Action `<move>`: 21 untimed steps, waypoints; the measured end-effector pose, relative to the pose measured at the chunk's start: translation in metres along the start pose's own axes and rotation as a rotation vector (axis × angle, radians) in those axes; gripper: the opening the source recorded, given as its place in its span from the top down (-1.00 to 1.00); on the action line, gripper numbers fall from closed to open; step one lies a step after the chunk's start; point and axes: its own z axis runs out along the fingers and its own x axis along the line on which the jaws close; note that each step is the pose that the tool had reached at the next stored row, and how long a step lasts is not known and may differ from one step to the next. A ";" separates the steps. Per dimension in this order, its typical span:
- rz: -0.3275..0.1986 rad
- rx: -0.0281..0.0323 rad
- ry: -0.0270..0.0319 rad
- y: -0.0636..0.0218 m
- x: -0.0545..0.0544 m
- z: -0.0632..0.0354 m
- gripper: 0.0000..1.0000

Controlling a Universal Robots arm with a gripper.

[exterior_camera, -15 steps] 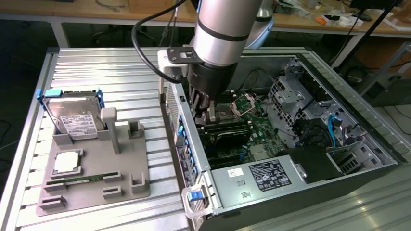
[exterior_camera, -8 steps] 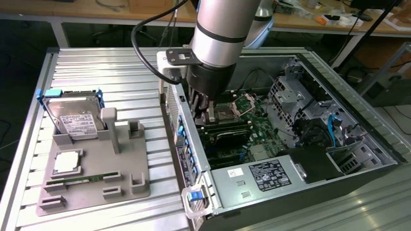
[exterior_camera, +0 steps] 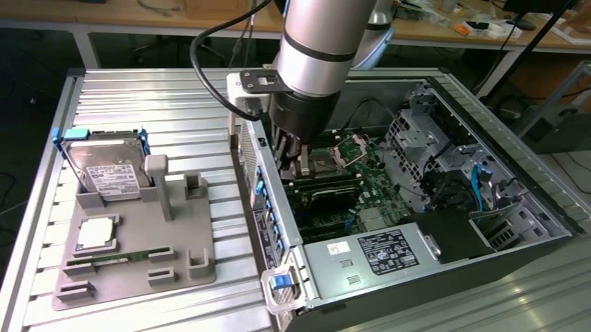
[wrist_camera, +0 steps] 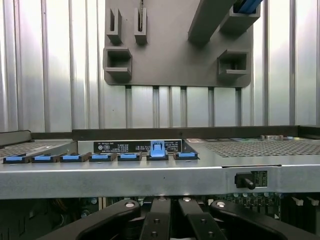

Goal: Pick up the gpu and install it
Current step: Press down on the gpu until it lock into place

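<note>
The gpu (exterior_camera: 305, 173) is inside the open computer case (exterior_camera: 517, 232). It appears as a dark card standing on edge just beside the case's rear wall, on the exterior view's left side of the interior, directly under the gripper (exterior_camera: 295, 158). The card lies over the green motherboard (exterior_camera: 374, 181), close to the black slots there. Whether it is seated in a slot cannot be told.

The fingers (wrist_camera: 160, 222) are slightly apart, with a narrow gap between them. Their tips meet the top of the dark card in the exterior view. Whether the card is pinched between them cannot be confirmed, because the wrist view presents the fingers from behind.

The arm (exterior_camera: 319, 48) comes down nearly vertically into the case. A black cable (exterior_camera: 198, 52) loops off its side.

In the wrist view, the rear wall (wrist_camera: 150, 182) of the case crosses in front of the gripper (wrist_camera: 176, 220). A row of blue clips (wrist_camera: 100, 157) runs along the wall. One clip (wrist_camera: 157, 150) stands higher than the others.

The power supply (exterior_camera: 392, 252), with a white label, fills the near corner of the case.

Outside the case, on the exterior view's left, a grey tray (exterior_camera: 198, 270) rests on the ribbed metal table (exterior_camera: 148, 104). The tray carries:
- a hard drive (exterior_camera: 111, 174) standing upright in a blue-edged holder;
- a square processor chip (exterior_camera: 97, 234) lying flat;
- a narrow green memory stick (exterior_camera: 120, 257) in its groove.
</note>
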 end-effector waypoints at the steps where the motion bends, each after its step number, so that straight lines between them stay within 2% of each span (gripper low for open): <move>1: 0.000 0.0005 -0.0024 -0.0001 0.000 -0.0015 0.79; 2: 0.000 0.0013 -0.0039 -0.0001 0.000 -0.0039 0.79; 4: 0.000 -0.0012 -0.0010 0.0004 0.000 -0.0108 0.79; 6: 0.000 -0.0012 -0.0011 -0.0006 0.000 -0.0144 0.79; 8: -0.001 -0.0015 -0.0009 -0.0038 0.000 -0.0151 0.79; 13: -0.003 -0.0015 -0.0007 -0.0186 0.000 -0.0159 0.79; 21: -0.003 -0.0017 -0.0007 -0.0191 0.000 -0.0159 0.79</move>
